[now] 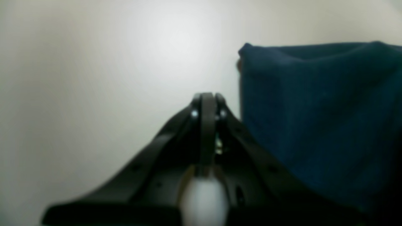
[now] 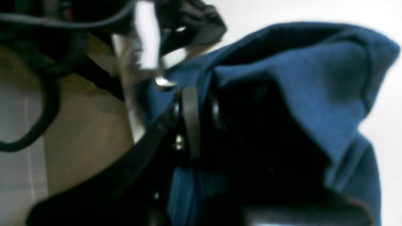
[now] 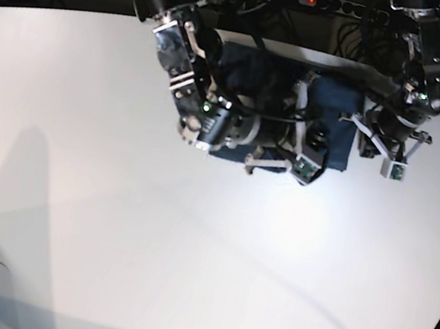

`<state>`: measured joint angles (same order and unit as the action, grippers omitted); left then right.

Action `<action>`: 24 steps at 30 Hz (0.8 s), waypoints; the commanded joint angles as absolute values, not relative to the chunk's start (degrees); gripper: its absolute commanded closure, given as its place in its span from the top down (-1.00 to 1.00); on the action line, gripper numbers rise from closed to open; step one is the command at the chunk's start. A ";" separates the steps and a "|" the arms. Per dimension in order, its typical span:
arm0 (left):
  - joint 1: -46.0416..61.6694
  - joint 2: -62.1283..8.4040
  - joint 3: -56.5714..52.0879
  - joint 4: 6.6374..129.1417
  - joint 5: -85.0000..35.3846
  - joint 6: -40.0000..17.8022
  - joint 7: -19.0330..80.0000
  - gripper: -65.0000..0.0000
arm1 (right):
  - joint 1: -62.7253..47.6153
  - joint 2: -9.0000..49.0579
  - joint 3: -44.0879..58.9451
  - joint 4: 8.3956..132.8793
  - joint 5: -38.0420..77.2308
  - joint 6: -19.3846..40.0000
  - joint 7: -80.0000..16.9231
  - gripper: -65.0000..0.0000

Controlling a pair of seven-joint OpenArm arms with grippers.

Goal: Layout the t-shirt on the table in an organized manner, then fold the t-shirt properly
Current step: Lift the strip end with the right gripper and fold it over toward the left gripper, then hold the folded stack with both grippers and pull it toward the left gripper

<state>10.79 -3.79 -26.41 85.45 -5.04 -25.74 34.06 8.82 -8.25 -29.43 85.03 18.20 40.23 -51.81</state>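
Two arms over white table (image 3: 146, 245), front half bare. Farther back, near far edge: navy t-shirt (image 3: 338, 121), bunched under right arm, flatter toward left arm's side.

Right gripper (image 2: 188, 94) (base view's left side) reaching across onto shirt; fingers nearly together, pinching blue cloth. Right wrist view: t-shirt (image 2: 298, 81) draped up and over fingertips in thick folds, a raised fold at upper right. Focus soft, exact pinch point not resolved.

Left gripper (image 1: 207, 99) just beside shirt, apart from it; fingers pressed together, nothing between them. Left wrist view: t-shirt (image 1: 320, 110) lying to right of closed tips, straight vertical edge and squared corner toward tips, table (image 1: 94, 78) bare to left.

Base view: right gripper (image 3: 290, 155) over shirt's near edge; left gripper (image 3: 364, 122) at shirt's edge on base view's right. White mark on shirt not made out.
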 commanded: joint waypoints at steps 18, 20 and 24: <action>11.21 -3.91 -26.33 85.32 -4.00 -25.89 36.79 -1.00 | 15.87 -9.00 -29.58 74.68 29.05 40.00 -45.85 -0.22; 11.12 -3.91 -26.33 85.14 -4.00 -25.89 36.79 -1.00 | 15.60 -9.00 -29.67 76.97 31.08 40.00 -45.93 -0.03; 11.12 -3.91 -26.51 85.58 -4.00 -25.89 36.79 -1.00 | 12.70 -9.00 -29.41 87.25 33.98 40.00 -45.58 0.08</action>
<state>10.76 -3.79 -26.44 85.43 -5.26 -25.76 34.04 12.03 -8.34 -29.45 86.48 33.12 39.27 -46.44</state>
